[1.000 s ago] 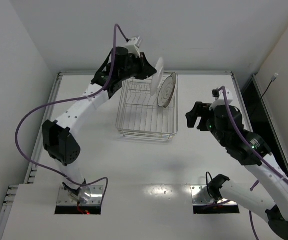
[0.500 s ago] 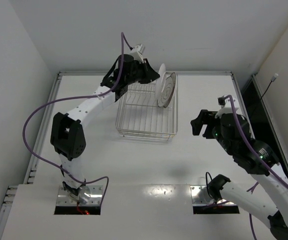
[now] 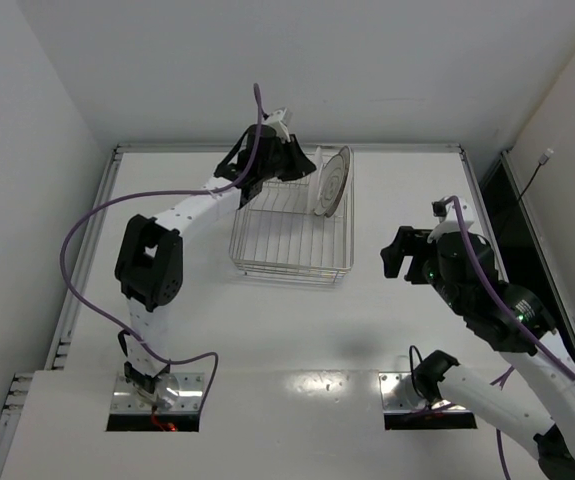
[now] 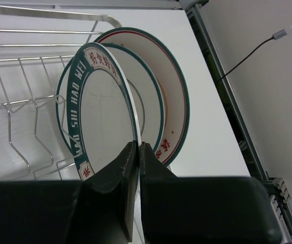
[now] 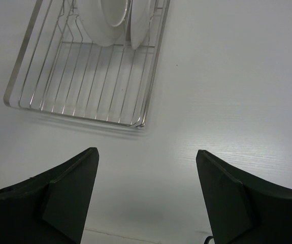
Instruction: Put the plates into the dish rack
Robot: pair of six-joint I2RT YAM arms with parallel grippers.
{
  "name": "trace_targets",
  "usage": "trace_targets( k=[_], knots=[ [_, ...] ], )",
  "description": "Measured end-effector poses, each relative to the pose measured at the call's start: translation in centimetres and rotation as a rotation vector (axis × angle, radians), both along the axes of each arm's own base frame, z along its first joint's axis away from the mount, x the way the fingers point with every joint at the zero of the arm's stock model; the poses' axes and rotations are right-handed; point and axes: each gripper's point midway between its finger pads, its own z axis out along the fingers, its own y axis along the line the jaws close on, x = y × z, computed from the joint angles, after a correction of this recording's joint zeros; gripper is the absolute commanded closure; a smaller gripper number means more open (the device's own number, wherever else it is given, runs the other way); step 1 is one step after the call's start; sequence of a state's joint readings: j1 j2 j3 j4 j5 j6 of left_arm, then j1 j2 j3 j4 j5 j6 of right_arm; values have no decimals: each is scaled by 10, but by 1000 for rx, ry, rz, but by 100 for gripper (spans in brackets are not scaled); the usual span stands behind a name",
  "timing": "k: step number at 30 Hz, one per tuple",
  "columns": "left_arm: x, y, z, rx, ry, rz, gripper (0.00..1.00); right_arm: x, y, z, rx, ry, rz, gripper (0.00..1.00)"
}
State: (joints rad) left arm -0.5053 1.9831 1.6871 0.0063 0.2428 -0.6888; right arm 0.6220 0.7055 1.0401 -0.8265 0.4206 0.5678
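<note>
Teal-rimmed plate (image 4: 102, 127) shows pinched by left hand (image 4: 138, 146) only in wrist view; right hand (image 5: 146, 151) wide

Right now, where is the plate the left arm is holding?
The held plate is upright at the far right corner of the dish rack in the top view, pinched by the left gripper, beside a racked plate.

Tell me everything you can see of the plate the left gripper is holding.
The teal-banded plate is round, white and glossy, looking ceramic, with a wide teal rim band carrying white lettering. It stands nearly upright on edge at the dish rack's far right corner. The left gripper pinches its lower rim. Behind it stands a second plate with thin teal rings; whether they touch cannot be told.
</note>
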Motion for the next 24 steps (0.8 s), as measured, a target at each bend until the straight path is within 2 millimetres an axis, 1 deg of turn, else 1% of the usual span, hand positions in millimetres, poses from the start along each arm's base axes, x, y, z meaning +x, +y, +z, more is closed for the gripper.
trace_targets(
  k=[2, 4, 6, 8, 9, 11, 12, 14, 16, 17, 18, 19, 21, 23, 24],
  knots=[
    [1, 0, -6, 11, 9, 12, 100, 0, 0, 0, 0, 2, 1, 24],
    [2, 1, -12, 30, 21, 28, 100, -1, 0, -1, -1, 4, 3, 20],
    [3, -1, -20, 61, 35, 37, 95, -1, 0, -2, -2, 8, 5, 18],
    [4, -5, -25, 93, 46, 46, 88, -2, 0, -2, -3, 10, 6, 16],
    [4, -8, -26, 105, 48, 47, 77, -2, 0, -2, -4, 11, 7, 16],
    [0, -14, -26, 131, 48, 49, 63, -2, 1, -2, -3, 14, 10, 14],
    [-2, -17, -24, 143, 47, 49, 45, -2, 1, -2, -2, 14, 11, 13],
    [-6, -23, -19, 161, 41, 48, 32, -2, 1, 0, -1, 14, 12, 5],
    [-11, -27, -13, 168, 39, 45, 25, -2, 1, 1, -2, 15, 12, 0],
    [-12, -29, -11, 170, 37, 40, 21, -2, 2, 1, -4, 18, 12, 0],
    [-15, -31, -11, 174, 37, 32, 12, -1, 2, 2, -7, 21, 11, 0],
    [-16, -31, -11, 182, 36, 26, 11, 0, 2, 3, -10, 24, 10, 0],
    [-20, -30, -12, 193, 48, 20, 4, 3, 1, 6, -26, 30, -1, 0],
    [-26, -26, -7, 206, 49, 10, 4, 8, 1, 12, -43, 32, -11, 0],
    [-30, -24, 0, 210, 41, 3, 3, 11, 2, 15, -51, 32, -16, 0]
  ],
)
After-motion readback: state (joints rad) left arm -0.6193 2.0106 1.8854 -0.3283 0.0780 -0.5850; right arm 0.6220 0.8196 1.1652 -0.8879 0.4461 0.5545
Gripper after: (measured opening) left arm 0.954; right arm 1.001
